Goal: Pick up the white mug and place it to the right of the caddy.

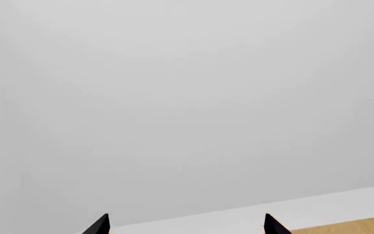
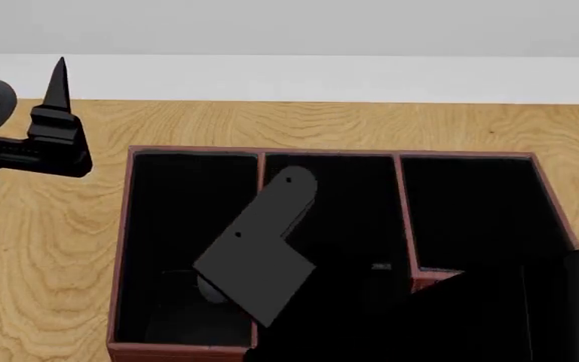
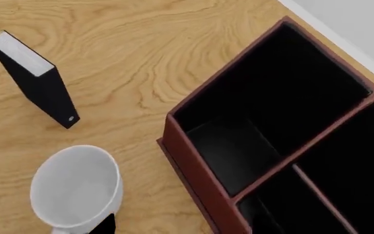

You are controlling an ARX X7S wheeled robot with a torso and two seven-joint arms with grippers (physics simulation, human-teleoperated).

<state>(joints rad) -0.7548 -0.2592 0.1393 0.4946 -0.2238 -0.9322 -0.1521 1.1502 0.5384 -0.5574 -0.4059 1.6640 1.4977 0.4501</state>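
Note:
The white mug (image 3: 76, 187) stands upright on the wooden table, a short gap from the outer wall of the reddish-brown caddy (image 3: 194, 170). My right gripper (image 3: 185, 227) hangs above that gap and is open. One black fingertip (image 3: 103, 225) overlaps the mug's rim; the other is lost against the caddy's dark inside. In the head view the caddy (image 2: 330, 153) fills the middle, my right arm (image 2: 259, 256) crosses over it, and the mug is hidden. My left gripper (image 2: 58, 83) is raised at the far left, open and empty (image 1: 187, 225).
A small black book with white pages (image 3: 34, 78) stands on the table (image 3: 122, 63) beyond the mug. A white wall runs behind the table's far edge (image 2: 289, 79). The left wrist view shows mostly wall.

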